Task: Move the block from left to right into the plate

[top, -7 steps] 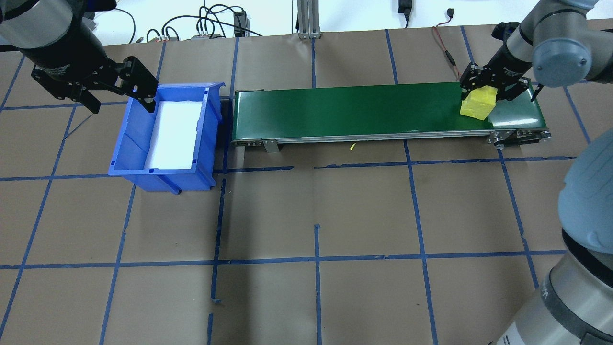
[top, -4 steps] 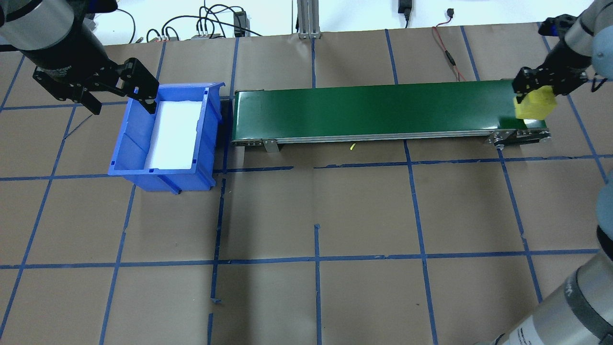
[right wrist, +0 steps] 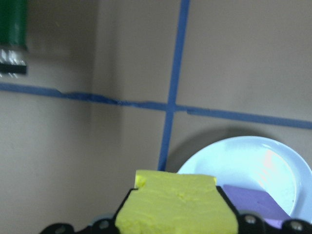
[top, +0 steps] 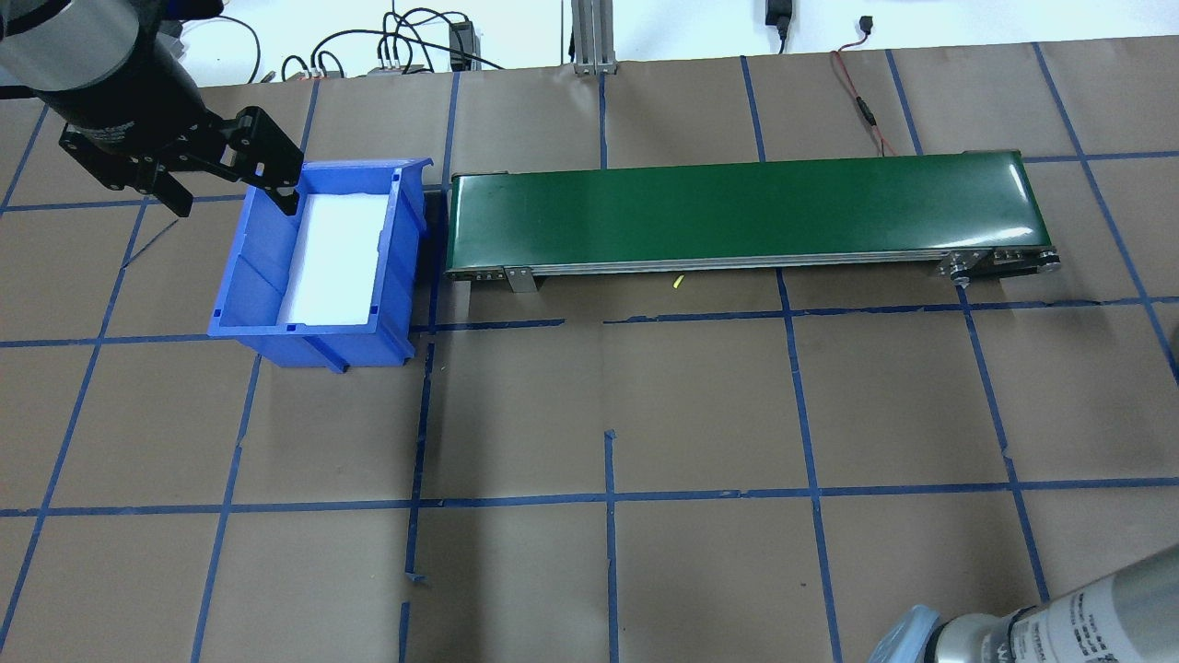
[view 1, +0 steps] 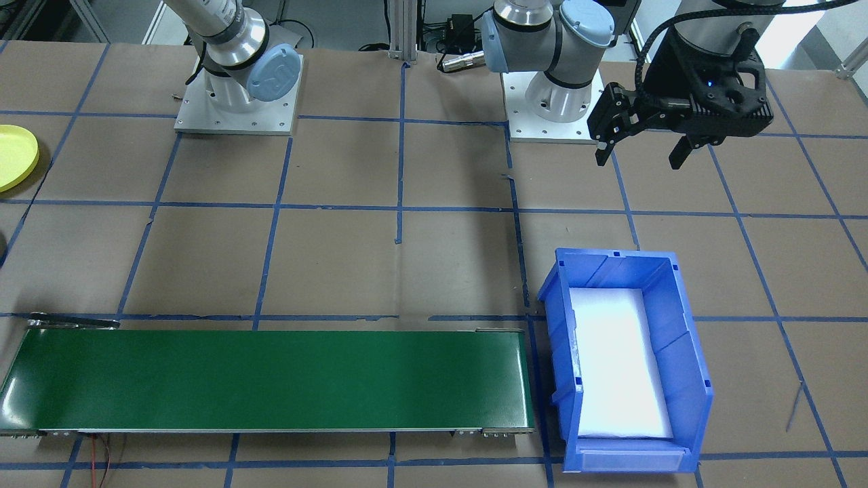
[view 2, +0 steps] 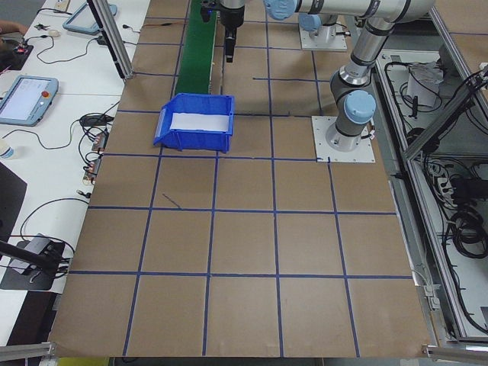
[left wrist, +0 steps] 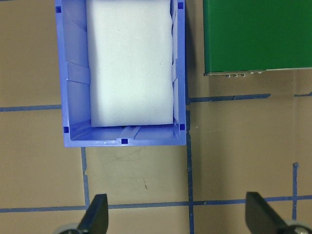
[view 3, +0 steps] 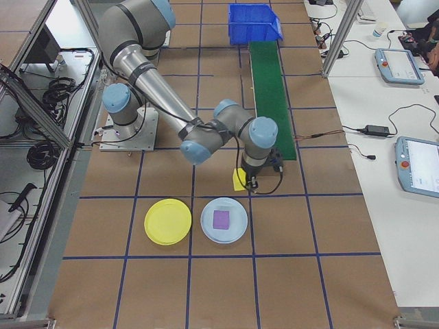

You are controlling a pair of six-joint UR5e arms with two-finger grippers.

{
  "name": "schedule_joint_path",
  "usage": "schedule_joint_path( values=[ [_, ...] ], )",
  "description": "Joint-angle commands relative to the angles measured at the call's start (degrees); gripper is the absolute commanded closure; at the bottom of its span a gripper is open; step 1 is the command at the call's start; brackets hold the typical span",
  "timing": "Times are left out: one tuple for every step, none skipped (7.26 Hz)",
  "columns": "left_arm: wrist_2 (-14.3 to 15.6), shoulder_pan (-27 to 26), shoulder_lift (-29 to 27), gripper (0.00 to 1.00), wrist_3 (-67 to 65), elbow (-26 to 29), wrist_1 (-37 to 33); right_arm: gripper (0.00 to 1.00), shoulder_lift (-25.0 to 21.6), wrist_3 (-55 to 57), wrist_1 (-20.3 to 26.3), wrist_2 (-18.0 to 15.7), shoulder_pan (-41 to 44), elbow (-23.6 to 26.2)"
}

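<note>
My right gripper (view 3: 248, 181) is shut on a yellow block (view 3: 239, 179), held above the table between the belt's end and the two plates. In the right wrist view the yellow block (right wrist: 175, 204) fills the bottom centre and hides the fingertips. The bright-yellow plate (view 3: 168, 221) lies beyond, to the side of a light blue plate (view 3: 236, 229); the yellow plate (view 1: 15, 157) also shows at the front view's left edge. My left gripper (top: 230, 191) hangs open and holds nothing by the blue bin.
A purple block (view 3: 221, 219) lies in the light blue plate (right wrist: 273, 161). The green conveyor belt (top: 737, 212) runs across the table with nothing on it. A blue bin (top: 249, 276) with a white liner stands at its left end.
My right gripper has carried the yellow block off the belt's right end and out of the overhead view. The left arm has stayed where it was.
</note>
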Motion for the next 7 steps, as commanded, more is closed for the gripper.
schedule_joint_path(
  values=[
    [-0.09,-0.12,-0.01,0.00,0.04,0.08,-0.02,0.69,-0.23,-11.88,-0.15,-2.76,-14.63,6.79],
    [-0.26,0.14,-0.18,0.00,-0.05,-0.09,0.33,0.63,-0.32,-13.14,-0.24,-2.95,-18.68,8.91],
    [0.00,-0.82,-0.10,0.00,-0.14,-0.71,0.07,0.55,-0.23,-14.20,-0.50,-3.38,-20.55,10.15],
    [-0.17,-0.30,-0.09,0.00,-0.14,-0.28,0.07,0.50,-0.15,-16.38,-0.86,-4.17,-21.62,11.03],
    [-0.09,-0.30,-0.09,0.00,-0.14,-0.62,-0.02,0.34,-0.06,-18.49,-3.21,-3.83,-22.41,12.00],
    [-0.18,-0.38,-0.01,0.00,-0.14,-0.71,-0.02,0.18,-0.14,-18.69,-4.80,-3.39,-22.59,12.01],
    [0.00,-0.30,0.08,0.00,-0.14,-0.54,-0.11,0.00,0.03,-18.43,-4.73,-3.82,-22.59,12.79]
  ],
)
